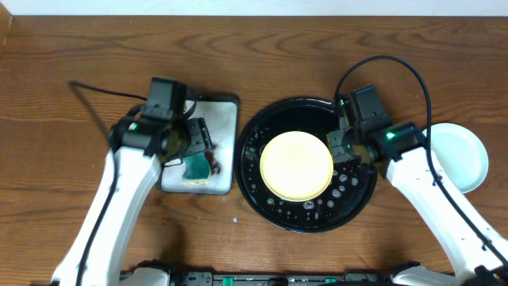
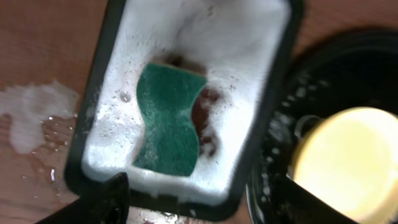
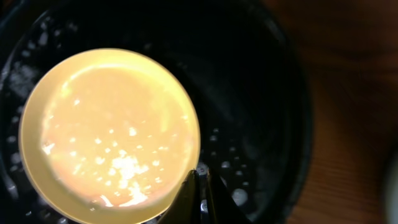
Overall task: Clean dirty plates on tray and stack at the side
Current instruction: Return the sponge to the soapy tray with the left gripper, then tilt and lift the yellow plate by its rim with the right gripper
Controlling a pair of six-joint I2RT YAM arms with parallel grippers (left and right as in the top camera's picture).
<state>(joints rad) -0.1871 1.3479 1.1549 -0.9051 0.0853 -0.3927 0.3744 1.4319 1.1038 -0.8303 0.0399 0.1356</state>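
A yellow plate (image 1: 296,165) lies in the middle of the round black tray (image 1: 262,195), wet and speckled with droplets (image 3: 109,134). My right gripper (image 1: 340,145) hovers at the plate's right edge, jaws shut with only a thin slit and nothing between them (image 3: 200,190). A pale mint-blue plate (image 1: 456,156) rests on the table right of the tray. My left gripper (image 1: 194,141) hovers open over the sponge tray (image 1: 226,119), its fingers (image 2: 106,199) spread wide and holding nothing. The green sponge (image 2: 168,118) lies free on the wet tray floor below.
The sponge tray (image 2: 280,93) has a wet, pale floor with a reddish-brown stain beside the sponge. A patch of spilled water and suds (image 2: 37,118) wets the wood left of it. The black tray's floor (image 3: 249,124) carries scattered droplets.
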